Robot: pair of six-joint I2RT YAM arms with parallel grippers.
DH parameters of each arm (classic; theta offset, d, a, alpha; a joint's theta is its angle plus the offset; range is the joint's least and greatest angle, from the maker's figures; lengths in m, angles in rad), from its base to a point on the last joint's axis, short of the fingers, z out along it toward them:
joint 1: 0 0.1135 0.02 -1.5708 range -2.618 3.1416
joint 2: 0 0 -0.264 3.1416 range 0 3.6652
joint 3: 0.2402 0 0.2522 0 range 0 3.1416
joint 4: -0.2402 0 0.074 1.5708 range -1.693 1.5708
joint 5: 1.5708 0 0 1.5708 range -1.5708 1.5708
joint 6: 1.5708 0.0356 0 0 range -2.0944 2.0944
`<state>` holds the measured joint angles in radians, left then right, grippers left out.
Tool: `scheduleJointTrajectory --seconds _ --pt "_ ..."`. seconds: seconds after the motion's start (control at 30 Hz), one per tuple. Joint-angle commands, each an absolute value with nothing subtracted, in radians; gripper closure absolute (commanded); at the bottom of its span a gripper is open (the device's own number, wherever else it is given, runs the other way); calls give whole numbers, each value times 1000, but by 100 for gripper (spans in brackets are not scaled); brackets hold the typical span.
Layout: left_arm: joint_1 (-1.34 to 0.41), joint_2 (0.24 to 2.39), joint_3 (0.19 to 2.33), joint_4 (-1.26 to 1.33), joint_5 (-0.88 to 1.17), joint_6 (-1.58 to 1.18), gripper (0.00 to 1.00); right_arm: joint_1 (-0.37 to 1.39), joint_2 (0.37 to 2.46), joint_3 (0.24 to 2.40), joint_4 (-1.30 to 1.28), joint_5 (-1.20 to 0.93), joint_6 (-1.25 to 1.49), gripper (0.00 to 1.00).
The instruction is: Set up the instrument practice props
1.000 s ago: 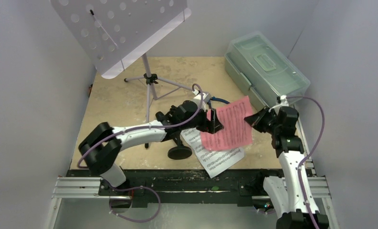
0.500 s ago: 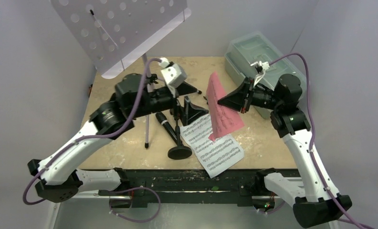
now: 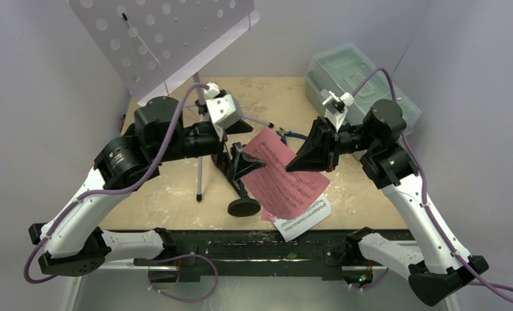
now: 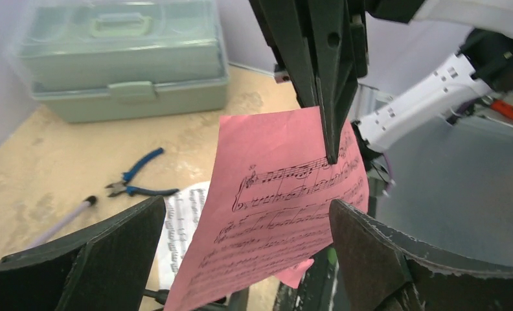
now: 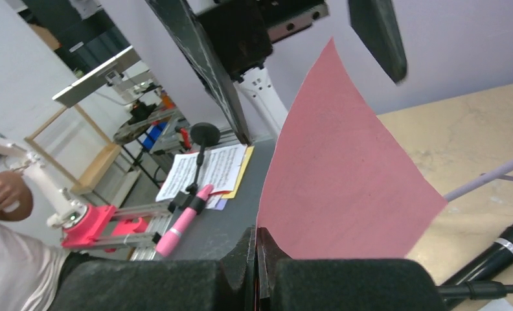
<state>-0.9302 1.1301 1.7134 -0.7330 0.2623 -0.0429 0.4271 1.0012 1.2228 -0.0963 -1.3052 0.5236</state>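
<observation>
Right gripper (image 3: 290, 168): jaws closed flat on one edge of the pink music sheet (image 3: 285, 183), which it holds clear of the table above the centre. From the pinch the sheet hangs away toward the left arm. In the top view its long axis runs diagonally, from the table's far-left side toward the near-right. The left wrist view shows it tilted and slightly curled, printed side toward that camera. Left gripper (image 4: 246, 205): jaws spread wide and holding nothing. It points across at the sheet, whose free lower half sits in line with the gap between the fingers, though I cannot tell whether it is inside it. The lavender stand's tray (image 3: 157, 45) stands high over the far-left corner, well apart from the sheet, on the left arm's side. Judgement: the move turns on the sheet's free edge facing the left gripper, the nearer arm to the tray. The white sheet (image 3: 304, 218) lies flat at the near edge.
</observation>
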Motion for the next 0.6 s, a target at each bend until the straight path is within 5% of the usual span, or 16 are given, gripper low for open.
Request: scheduleJointTrajectory --seconds 0.0,0.2,0.5,0.57 --pt "-930 1167 1742 -771 488 -35 2 442 991 1256 -70 -1390 543 100" --pt "-930 1229 1733 -813 741 -27 16 451 983 1241 -100 -1404 519 100" --pt "-924 1230 1701 -812 775 -9 93 451 1007 1301 -375 -1389 283 100" --pt "-923 1222 1715 -812 672 -13 100 451 1020 1336 -497 -1306 182 96"
